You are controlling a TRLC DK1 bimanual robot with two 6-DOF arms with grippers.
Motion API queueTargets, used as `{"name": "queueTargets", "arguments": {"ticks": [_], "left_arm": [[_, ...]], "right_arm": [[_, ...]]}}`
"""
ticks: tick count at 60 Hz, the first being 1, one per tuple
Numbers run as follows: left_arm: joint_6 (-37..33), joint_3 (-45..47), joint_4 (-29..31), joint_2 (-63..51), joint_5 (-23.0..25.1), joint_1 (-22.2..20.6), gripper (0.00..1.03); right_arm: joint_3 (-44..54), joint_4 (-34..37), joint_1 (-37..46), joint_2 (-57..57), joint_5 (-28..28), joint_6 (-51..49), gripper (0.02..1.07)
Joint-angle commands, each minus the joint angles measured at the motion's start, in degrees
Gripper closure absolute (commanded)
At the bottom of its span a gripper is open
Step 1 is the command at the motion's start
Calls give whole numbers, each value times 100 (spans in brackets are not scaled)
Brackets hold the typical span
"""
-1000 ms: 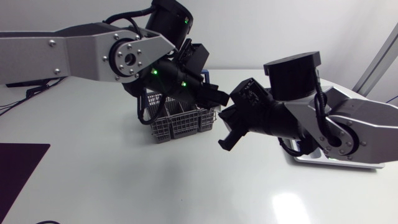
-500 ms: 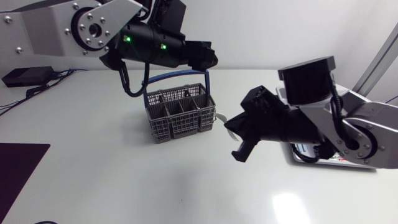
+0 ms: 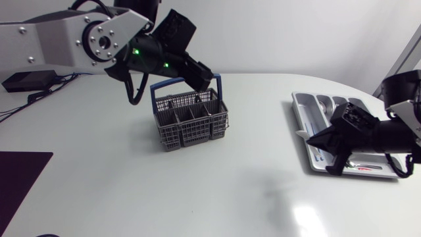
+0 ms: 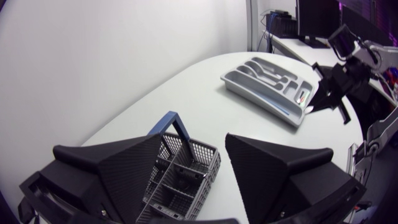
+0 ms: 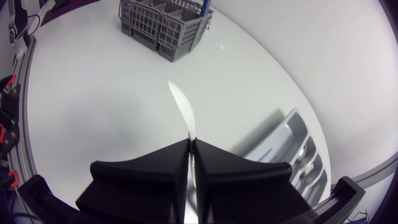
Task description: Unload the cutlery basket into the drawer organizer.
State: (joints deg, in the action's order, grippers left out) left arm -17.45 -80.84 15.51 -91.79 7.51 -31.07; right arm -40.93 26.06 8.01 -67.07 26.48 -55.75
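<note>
**Two wrist cameras settled what the overhead one left open**

From above, the left gripper (image 3: 202,78) hung over the back of the grey cutlery basket (image 3: 192,120), near its blue handle (image 3: 185,82), but I could not judge its fingers from there. Its own wrist camera showed them spread wide, with the basket on the table (image 3: 131,191) ahead of the gap and touched by neither finger.

Well apart, the right gripper (image 3: 322,153) sat at the near corner of the drawer organizer (image 3: 329,108). The overhead view showed only the pale end of what it carried. Its wrist camera showed both fingers pressed together on a knife (image 5: 181,106), with the slim pale blade sticking out ahead of them. The organizer's compartments lay just beside the fingers and the basket far ahead. I could not make out any cutlery in the basket from any view.
</note>
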Motion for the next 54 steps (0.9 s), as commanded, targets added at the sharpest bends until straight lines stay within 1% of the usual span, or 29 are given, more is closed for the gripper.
{"name": "queueTargets", "arguments": {"ticks": [1,8,13,23,26,32,47,48,50,51,52,53,54], "left_arm": [[-522,182,-57,-208,-92,-119,30],[-909,288,-57,-296,-162,-224,30],[-1243,411,-127,-331,-215,-312,30],[-1753,552,-197,-401,-276,-365,30],[-1911,596,-215,-410,-276,-374,30],[-2139,648,-215,-410,-294,-391,30],[-2781,842,-224,-410,-584,-532,30],[-2843,842,-215,-410,-593,-532,30],[-2904,842,-215,-419,-610,-549,30],[-2966,842,-215,-419,-619,-558,30],[-3010,833,-215,-428,-637,-567,30],[-3054,824,-215,-436,-680,-576,30],[-3089,824,-224,-445,-707,-584,30]], "right_arm": [[-188,259,658,-254,85,-1079,100],[-486,522,1537,-676,85,-1966,100],[-750,558,2161,-1028,59,-2546,100],[-1181,584,2908,-1696,-90,-3443,100],[-1269,531,3057,-1906,-161,-3680,100],[-1286,188,3233,-2258,-398,-3970,100],[-1251,-295,3339,-2829,-925,-4392,99],[-1225,-321,3339,-2847,-987,-4419,98],[-1198,-383,3330,-2873,-1048,-4427,89],[-1172,-436,3321,-2882,-1075,-4427,80],[-1163,-462,3321,-2882,-1084,-4427,75],[-1137,-497,3303,-2882,-1110,-4427,65],[-1128,-515,3303,-2882,-1127,-4427,59]]}}
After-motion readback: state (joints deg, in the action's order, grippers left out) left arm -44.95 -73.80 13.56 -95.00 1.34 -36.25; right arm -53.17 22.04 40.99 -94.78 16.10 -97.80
